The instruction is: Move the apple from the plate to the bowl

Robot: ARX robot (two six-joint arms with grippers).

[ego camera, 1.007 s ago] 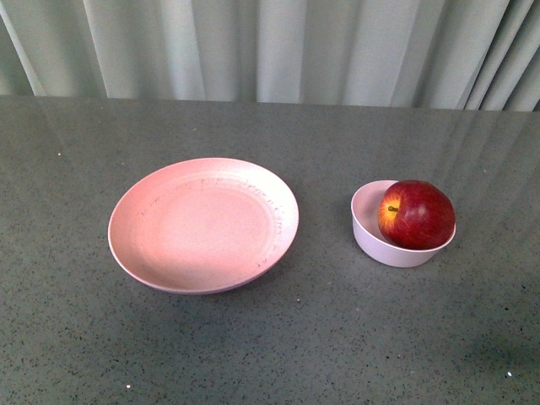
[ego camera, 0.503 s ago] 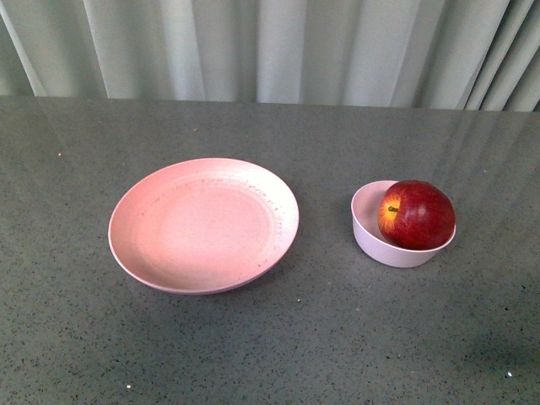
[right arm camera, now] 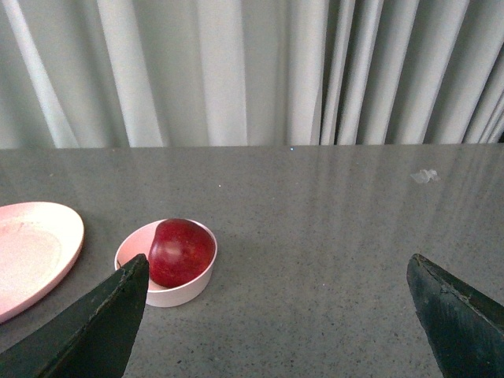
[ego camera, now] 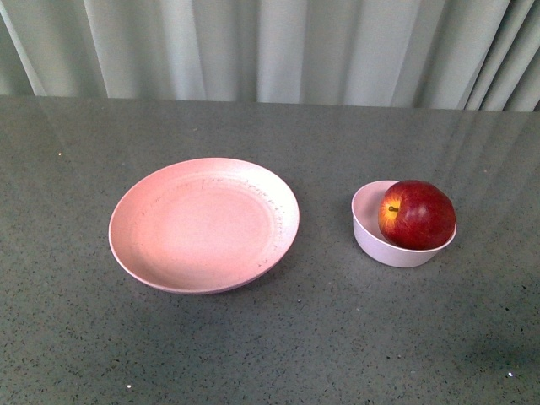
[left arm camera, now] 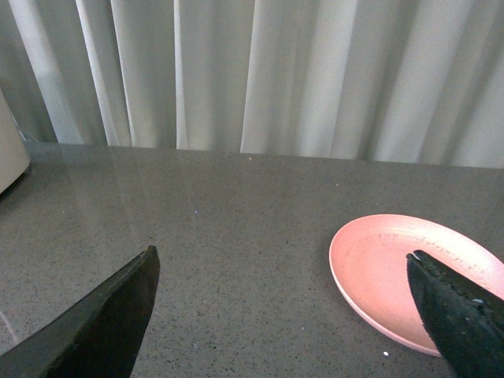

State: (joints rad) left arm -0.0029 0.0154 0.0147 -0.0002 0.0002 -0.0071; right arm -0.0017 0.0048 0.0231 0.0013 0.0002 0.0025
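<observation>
From the front camera, the apple (ego camera: 417,214) sits in the bowl (ego camera: 373,237), filling most of it and resting toward the bowl's right side, its stem and yellow-orange patch turned to the left. The bowl stands on the grey speckled tabletop (ego camera: 270,337), just to the right of the plate (ego camera: 203,224) and apart from it. The plate carries nothing. A pale pleated curtain (ego camera: 270,46) hangs behind the tabletop's far edge. Neither arm shows in this view.

In the left wrist view, the left gripper (left arm camera: 283,311) has its jaws spread wide, released and grasping nothing; one dark finger shows at each lower corner of the picture. Bare tabletop lies between the jaws, and part of the plate (left arm camera: 378,260) lies just beside one jaw, which overlaps the plate's rim in the picture. A pale rounded object shows at the picture's edge, beyond the other jaw; I cannot tell what it is.

In the right wrist view, the right gripper (right arm camera: 276,315) also has its jaws spread wide, released, with nothing between them but tabletop. The bowl (right arm camera: 189,287) with the apple (right arm camera: 181,252) inside it lies ahead of and close to one jaw, and the plate's (right arm camera: 35,244) edge lies beyond that jaw, to its outer side.
</observation>
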